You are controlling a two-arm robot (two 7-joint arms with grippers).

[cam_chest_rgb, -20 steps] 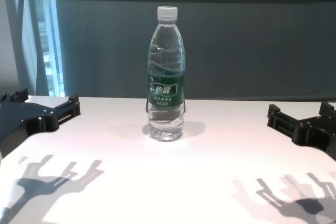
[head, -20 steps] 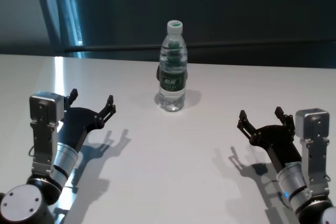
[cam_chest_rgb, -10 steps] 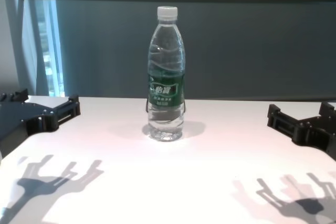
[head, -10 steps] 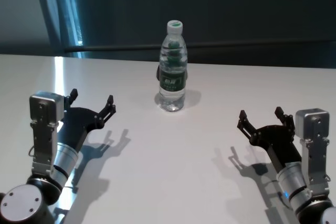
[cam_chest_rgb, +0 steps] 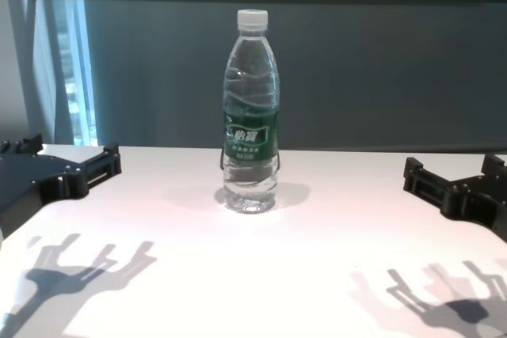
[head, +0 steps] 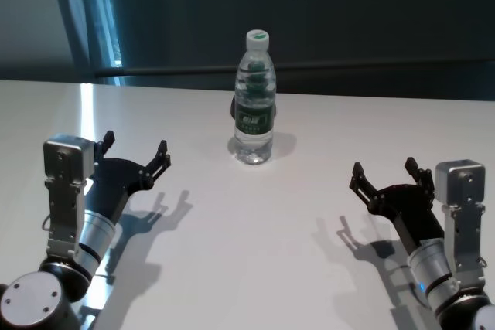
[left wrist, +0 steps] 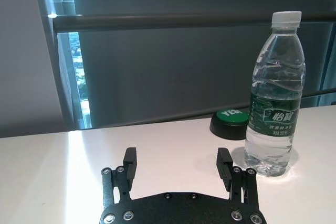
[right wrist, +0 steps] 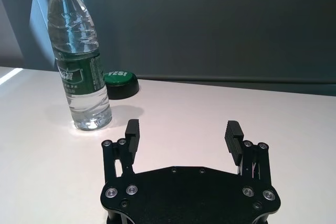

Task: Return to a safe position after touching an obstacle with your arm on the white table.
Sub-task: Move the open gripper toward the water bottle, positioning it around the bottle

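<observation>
Bottle stands upright mid-table on the white table, well apart from both arms. We judge it a little over half full of water, so fairly heavy at the base but tall and narrow, easy to tip with a side knock; thin clear plastic, slick, and it would dent under a hard squeeze. Best hold looks like the labelled waist, not the cap. Left gripper hovers low near the table's left side, fingers spread, nothing in them. Right gripper sits likewise on the right, fingers spread and empty. A green button lies just behind the bottle, close to it. We see nothing else between the arms and the bottle.
</observation>
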